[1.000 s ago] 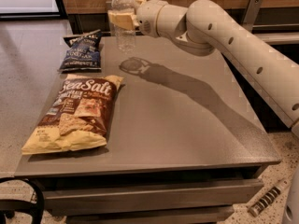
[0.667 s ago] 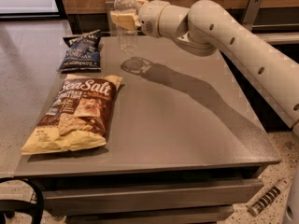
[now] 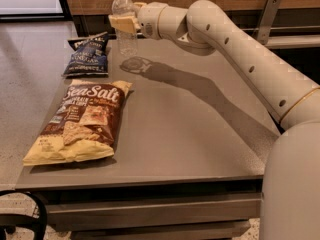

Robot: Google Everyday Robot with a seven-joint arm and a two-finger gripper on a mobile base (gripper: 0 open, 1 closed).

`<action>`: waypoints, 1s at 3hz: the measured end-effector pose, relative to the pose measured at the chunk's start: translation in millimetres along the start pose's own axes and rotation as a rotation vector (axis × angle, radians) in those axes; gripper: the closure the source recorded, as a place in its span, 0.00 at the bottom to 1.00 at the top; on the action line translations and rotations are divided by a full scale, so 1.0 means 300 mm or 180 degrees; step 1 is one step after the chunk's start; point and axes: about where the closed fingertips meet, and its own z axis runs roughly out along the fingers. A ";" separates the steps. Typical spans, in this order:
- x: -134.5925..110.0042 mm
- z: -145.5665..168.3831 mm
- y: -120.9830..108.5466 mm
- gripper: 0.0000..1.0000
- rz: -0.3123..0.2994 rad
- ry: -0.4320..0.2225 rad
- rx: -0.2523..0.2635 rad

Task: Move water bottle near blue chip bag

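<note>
Carried slightly further left than a second ago, the water bottle [image 3: 127,41] hangs upright just above the far part of the table [image 3: 200,134], clamped at mid-body by the gripper [image 3: 123,23], right of the blue chip bag [image 3: 88,58]. Its thin ribbed plastic looks light and squashable, so this grip around the middle suits it.

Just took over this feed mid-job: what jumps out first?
The big cream arm sweeps in from the right, its gripper clamped on the water bottle above the far left corner of the table. Just left lies the blue chip bag; nearer, a large Sea Salt bag.
</note>
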 end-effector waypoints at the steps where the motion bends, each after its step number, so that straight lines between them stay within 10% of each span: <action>1: 0.040 0.041 -0.014 1.00 0.0027 -0.0016 -0.0045; 3: 0.138 0.061 -0.013 1.00 0.0115 0.0214 -0.0061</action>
